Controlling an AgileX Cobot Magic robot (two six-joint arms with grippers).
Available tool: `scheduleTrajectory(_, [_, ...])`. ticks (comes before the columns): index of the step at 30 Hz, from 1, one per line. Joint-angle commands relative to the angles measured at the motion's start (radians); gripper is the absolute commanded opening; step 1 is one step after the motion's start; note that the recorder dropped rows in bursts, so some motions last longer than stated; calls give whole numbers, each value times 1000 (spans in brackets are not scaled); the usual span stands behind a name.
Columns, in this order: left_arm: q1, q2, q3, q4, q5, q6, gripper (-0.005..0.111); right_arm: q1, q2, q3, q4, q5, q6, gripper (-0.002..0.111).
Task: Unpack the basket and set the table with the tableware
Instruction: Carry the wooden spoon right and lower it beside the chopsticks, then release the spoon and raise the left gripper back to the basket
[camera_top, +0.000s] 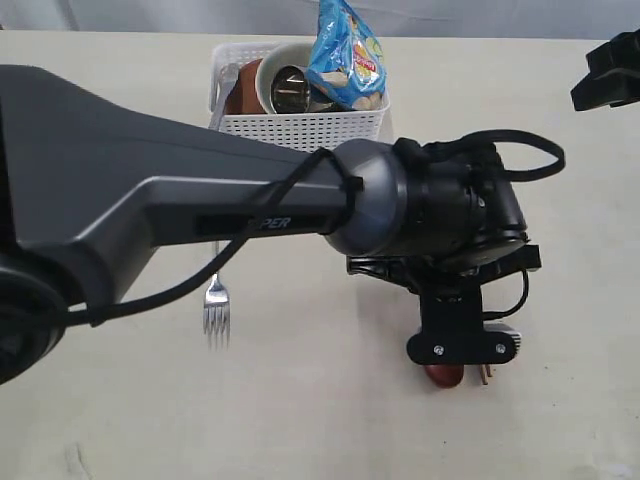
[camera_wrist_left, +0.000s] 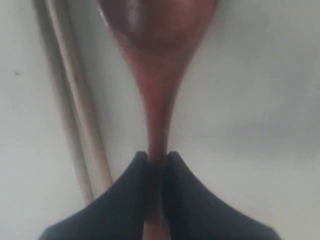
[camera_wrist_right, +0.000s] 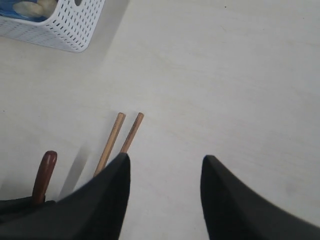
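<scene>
Gripping left end effector (camera_wrist_left: 157, 159): closed on the handle of the wooden spoon (camera_wrist_left: 156, 75), down at the table (camera_wrist_left: 260, 100)
Right end effector (camera_wrist_right: 165, 167): part open, nothing held
Chopsticks (camera_wrist_left: 75, 110): laid just beside the spoon; could be knocked askew if the spoon is released crooked
Basket (camera_top: 300, 128): well apart at the back, cup (camera_top: 290, 90) yet to be unpacked

Only one scrap of lettering legible.
Made out the pale capitals "PER" on the dark grey side of the left arm (camera_top: 250, 222) in the exterior view, starting right where a black cable (camera_top: 232, 258) crossed the housing; could not tell whether more letters lay behind it. Noticed a red and yellow printed patch on the blue snack bag (camera_top: 345, 55) standing in the basket (camera_top: 300, 130), too small and blurred to read. Read nothing in either wrist view.
</scene>
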Motion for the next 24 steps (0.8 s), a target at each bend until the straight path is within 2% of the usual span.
scheduleTrajectory(1, [-1, 17, 3, 42, -33, 1, 0, -7, -6, 0, 12, -7, -8, 44])
scheduleTrajectory(4, [-1, 17, 3, 42, -38, -36, 4, -7, -6, 0, 12, -7, -8, 44])
scheduleTrajectory(9, [-1, 17, 3, 42, -35, -50, 28, -7, -6, 0, 16, -7, -8, 44])
scheduleTrajectory(11, [-1, 17, 3, 42, -38, -50, 34, -7, -6, 0, 16, -7, -8, 44])
scheduleTrajectory(15, [-1, 17, 3, 42, -29, -50, 34, -7, -6, 0, 16, -7, -8, 44])
scheduleTrajectory(19, [-1, 6, 3, 111, 25, -76, 34, -7, -6, 0, 16, -7, -8, 44])
scheduleTrajectory(24, [-1, -50, 3, 222, 85, -228, 34, -7, -6, 0, 19, -7, -8, 44])
